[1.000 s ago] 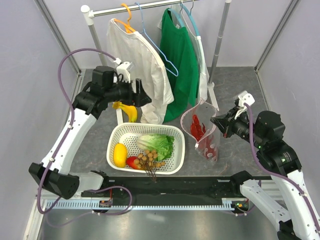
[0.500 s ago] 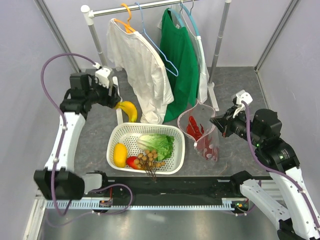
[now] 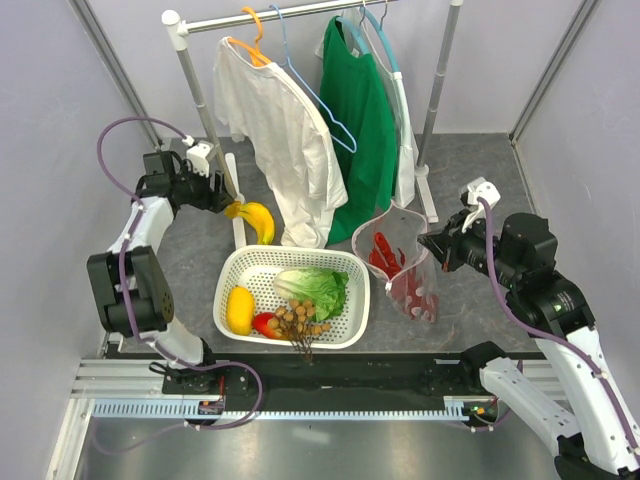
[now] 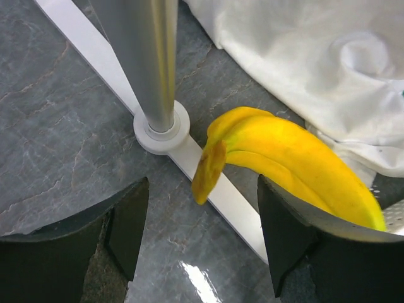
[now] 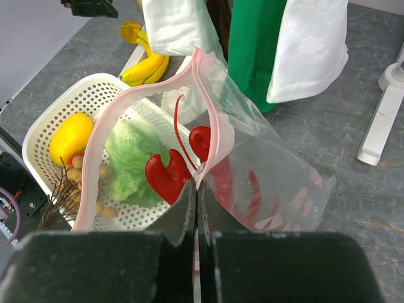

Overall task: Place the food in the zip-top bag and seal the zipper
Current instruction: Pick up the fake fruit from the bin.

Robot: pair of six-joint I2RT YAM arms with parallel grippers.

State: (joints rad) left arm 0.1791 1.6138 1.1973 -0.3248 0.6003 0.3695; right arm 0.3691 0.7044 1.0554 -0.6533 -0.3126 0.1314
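The left gripper's (image 4: pixel 205 233) fingers stood apart, one on each side of the banana's (image 4: pixel 284 158) stalk end, touching nothing. The banana lay just beyond the basket's (image 3: pixel 225 290) far-left corner, across the clothes rack's white foot bar beside its pole (image 4: pixel 148 63), with the white shirt's (image 4: pixel 303 57) hem close by. To my eye the jaws wanted to drop over the thicker middle, clear of pole and hem, before closing.

The right gripper's (image 5: pixel 197 202) fingers were clenched on the zipper (image 5: pixel 95 145), holding the zip-top bag (image 5: pixel 271 170) upright with its mouth gaping just right of the basket, the lobster (image 5: pixel 167 177) inside. Lettuce (image 3: pixel 318 290) and longan bunch (image 3: pixel 300 320) lay in the basket.

I could read no brand, label or writing anywhere.
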